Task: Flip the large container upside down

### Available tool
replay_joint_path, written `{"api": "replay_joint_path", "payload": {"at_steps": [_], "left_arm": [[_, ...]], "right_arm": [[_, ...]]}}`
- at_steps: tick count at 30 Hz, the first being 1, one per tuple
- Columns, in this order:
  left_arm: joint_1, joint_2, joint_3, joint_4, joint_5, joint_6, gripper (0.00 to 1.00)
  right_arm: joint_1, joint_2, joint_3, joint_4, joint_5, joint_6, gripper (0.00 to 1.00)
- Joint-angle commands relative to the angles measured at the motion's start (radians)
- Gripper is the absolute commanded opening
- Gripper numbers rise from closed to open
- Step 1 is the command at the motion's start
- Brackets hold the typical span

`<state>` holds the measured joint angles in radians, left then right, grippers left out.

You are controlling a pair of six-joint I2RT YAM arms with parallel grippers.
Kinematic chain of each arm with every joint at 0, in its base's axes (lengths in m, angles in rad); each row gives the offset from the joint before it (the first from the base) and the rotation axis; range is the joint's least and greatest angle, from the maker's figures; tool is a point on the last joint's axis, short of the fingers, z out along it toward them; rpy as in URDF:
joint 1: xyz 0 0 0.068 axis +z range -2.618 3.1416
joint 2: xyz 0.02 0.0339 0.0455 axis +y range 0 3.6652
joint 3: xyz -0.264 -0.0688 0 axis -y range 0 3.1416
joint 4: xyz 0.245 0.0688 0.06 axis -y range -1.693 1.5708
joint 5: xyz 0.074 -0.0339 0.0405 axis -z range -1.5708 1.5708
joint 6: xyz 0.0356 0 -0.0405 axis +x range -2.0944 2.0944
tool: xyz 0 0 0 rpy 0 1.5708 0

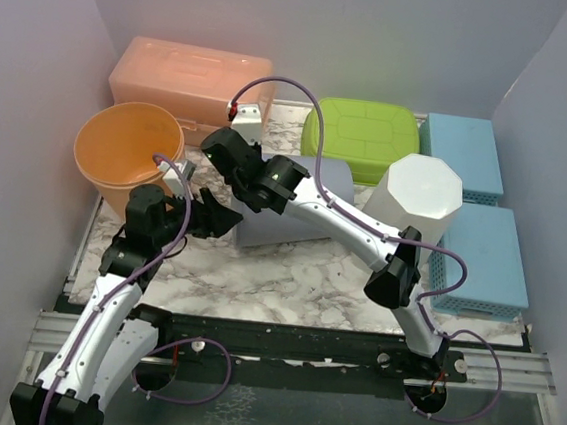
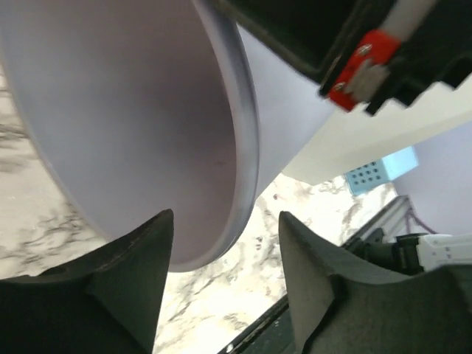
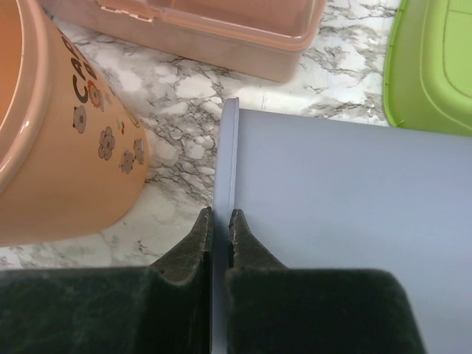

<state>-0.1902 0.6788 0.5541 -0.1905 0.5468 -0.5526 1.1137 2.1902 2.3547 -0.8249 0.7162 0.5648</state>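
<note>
The right gripper (image 3: 220, 217) is clamped on the thin rim of the container (image 3: 346, 192), which lies on its side, its wall running ahead and to the right of the fingers. The left gripper (image 2: 225, 217) stands open, with the rim between its jaws but unpinched. Left of the right gripper stands an orange bucket (image 3: 59, 147), and beyond it a pink box (image 3: 221, 22). This looks like mid-flip. The next move probably calls for rolling the rim over until the mouth faces down.

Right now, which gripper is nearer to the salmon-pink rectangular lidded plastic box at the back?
Right. The right gripper pinches the rim of the lavender plastic container just in front of the salmon-pink box; the left gripper, open around that rim, sits farther toward the robot's bases.
</note>
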Motion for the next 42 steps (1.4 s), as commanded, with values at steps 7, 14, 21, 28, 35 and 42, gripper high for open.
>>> {"api": "replay_joint_path", "payload": {"at_steps": [7,14,21,28,35,42], "left_arm": [[-0.002,-0.044,0.265,-0.343,-0.338,0.152,0.66],[-0.002,-0.067,0.417,-0.488,-0.537,0.152,0.62],[-0.001,0.01,0.576,-0.655,-0.99,0.114,0.66],[-0.002,0.098,0.678,-0.694,-1.152,0.119,0.75],[-0.002,0.129,0.69,-0.703,-1.205,0.116,0.78],[-0.002,0.135,0.716,-0.718,-1.235,0.128,0.79]], "right_arm": [[0.01,-0.018,-0.089,0.061,0.003,-0.115,0.01],[0.012,-0.102,-0.222,0.139,0.004,-0.121,0.01],[0.051,-0.13,-0.296,0.22,0.056,-0.232,0.01],[0.128,-0.127,-0.384,0.31,0.152,-0.374,0.01],[0.201,-0.156,-0.457,0.368,0.148,-0.426,0.01],[0.238,-0.181,-0.517,0.396,0.083,-0.468,0.01]]}}
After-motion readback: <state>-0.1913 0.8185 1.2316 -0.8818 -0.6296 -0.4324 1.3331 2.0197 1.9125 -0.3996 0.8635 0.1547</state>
